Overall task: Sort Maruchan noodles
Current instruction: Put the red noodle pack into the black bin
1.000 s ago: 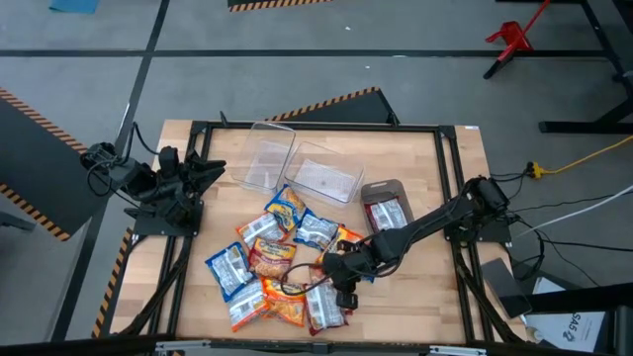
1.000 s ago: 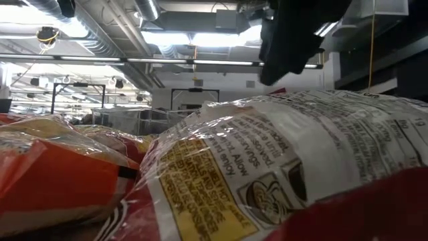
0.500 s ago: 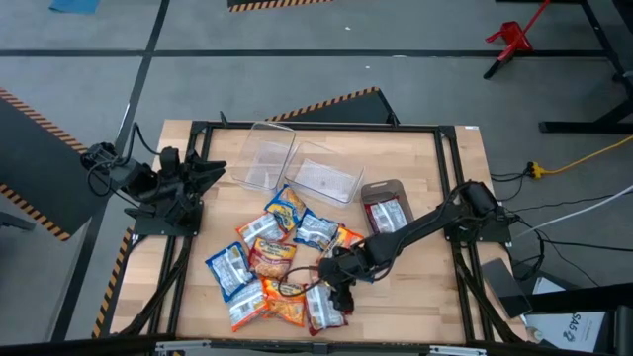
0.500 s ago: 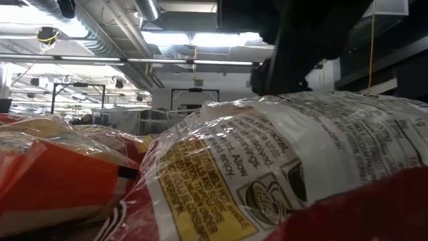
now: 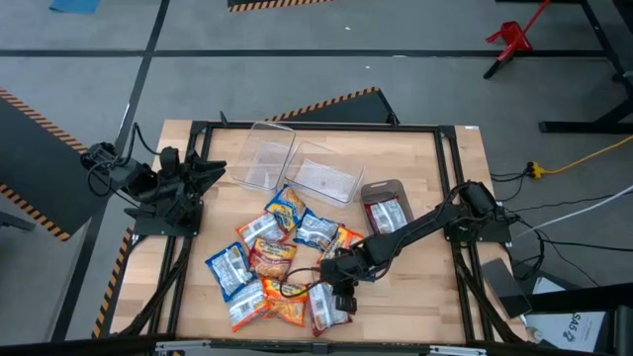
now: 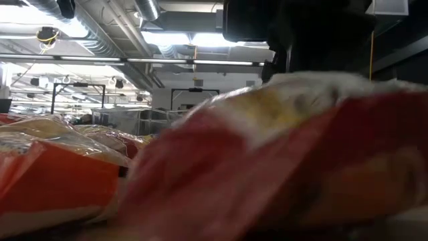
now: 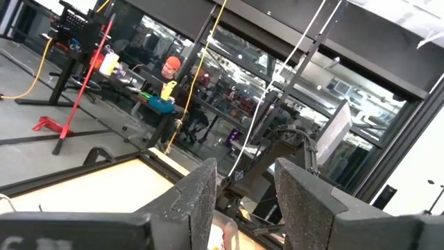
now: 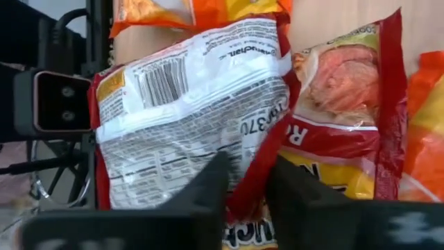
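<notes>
Several Maruchan noodle packets (image 5: 282,262), blue-and-white, orange-yellow and red-brown, lie in a loose overlapping pile on the table's near middle. My right gripper (image 5: 339,290) reaches into the pile's near right part and is closing on a red-brown packet (image 5: 326,309) that lies back side up, white and printed (image 8: 187,125). A second red-brown packet (image 8: 347,118) lies face up beside it. In the low view the back-side-up packet (image 6: 287,154) fills the foreground, blurred. My left gripper (image 5: 203,170) waits open at the table's left edge, touching nothing. My right gripper is closing on the red side edge (image 8: 253,182) of the back-side-up red-brown packet with its two fingers (image 8: 208,184). It comes from above, slanting in from the table's right. How far back the edge reaches cannot be told. The rest of the packet lies on the pile.
Two clear bins (image 5: 269,153) (image 5: 324,178) stand at the table's far middle. A grey bin (image 5: 386,205) to their right holds a red-brown packet. Bare wood (image 5: 425,287) shows near right. A black frame rail (image 5: 198,129) runs around the table. The low camera (image 8: 52,101) sits beside the pile.
My right gripper has moved down, onto the red-brown packet at the pile's near edge. In the low view that packet showed its printed white back sharply; now it is blurred and turned, its red showing.
</notes>
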### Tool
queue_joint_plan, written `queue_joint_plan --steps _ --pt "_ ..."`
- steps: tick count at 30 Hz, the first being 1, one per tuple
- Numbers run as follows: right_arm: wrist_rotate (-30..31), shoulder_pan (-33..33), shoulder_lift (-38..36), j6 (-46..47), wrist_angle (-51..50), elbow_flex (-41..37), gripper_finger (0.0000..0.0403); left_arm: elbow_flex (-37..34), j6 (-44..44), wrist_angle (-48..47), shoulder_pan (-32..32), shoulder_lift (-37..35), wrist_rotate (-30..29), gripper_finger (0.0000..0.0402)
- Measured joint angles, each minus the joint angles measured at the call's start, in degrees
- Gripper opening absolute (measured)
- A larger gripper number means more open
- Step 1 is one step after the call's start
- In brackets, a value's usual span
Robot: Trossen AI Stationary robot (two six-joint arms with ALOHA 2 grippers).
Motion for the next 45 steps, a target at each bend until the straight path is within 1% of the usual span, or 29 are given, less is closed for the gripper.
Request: queue_joint_plan --steps 2,4,7,9,16,19,24,27,31,39,42,45 --pt "-1.0 0.0 0.0 0.0 0.0 0.0 0.0026 0.0 -0.1 0.0 0.0 0.0 0.0 0.0141" --pt "-1.9 0.0 0.0 0.0 -0.1 0.0 0.0010 0.0 -0.1 0.0 0.0 0.0 0.0 0.0141" --pt "-1.3 0.0 0.0 1.6 -0.2 0.0 0.0013 0.0 -0.1 0.0 0.0 0.0 0.0 0.0141" --pt "-0.9 0.0 -0.1 2.0 -0.5 0.3 0.0006 0.0 -0.1 0.0 0.0 0.0 0.0 0.0141" --pt "-0.4 -0.4 -0.9 -0.6 -4.8 5.1 0.0000 0.0 0.1 0.0 0.0 0.0 -1.1 0.0141" --pt "-0.1 -1.1 -1.3 -1.3 -6.6 6.2 0.0000 0.0 0.4 -0.1 0.0 0.0 -1.1 0.0141" --pt "0.2 -2.4 -4.0 -1.6 -8.6 6.7 0.0000 0.0 0.5 -0.2 0.0 0.0 -1.1 0.0141" --pt "0.7 -3.1 -6.7 -1.8 -10.5 6.7 0.0000 0.0 0.5 -0.3 0.0 0.0 -1.1 0.0141" --pt "3.6 -4.4 -11.6 -2.5 -15.6 6.7 0.0000 0.0 0.5 -1.0 0.0 0.0 -1.2 0.0141" --pt "11.4 -7.8 -23.5 -3.9 -34.0 6.7 0.0000 0.0 0.6 -1.3 0.0 0.0 -1.9 0.0141" --pt "14.2 -10.3 -28.4 -5.7 -40.0 6.7 0.0000 0.0 0.6 -1.4 0.0 0.0 -3.2 0.0141" --pt "14.7 -14.2 -32.7 -9.6 -46.2 6.8 0.0000 0.0 0.6 -1.4 0.0 0.0 -4.7 0.0141"
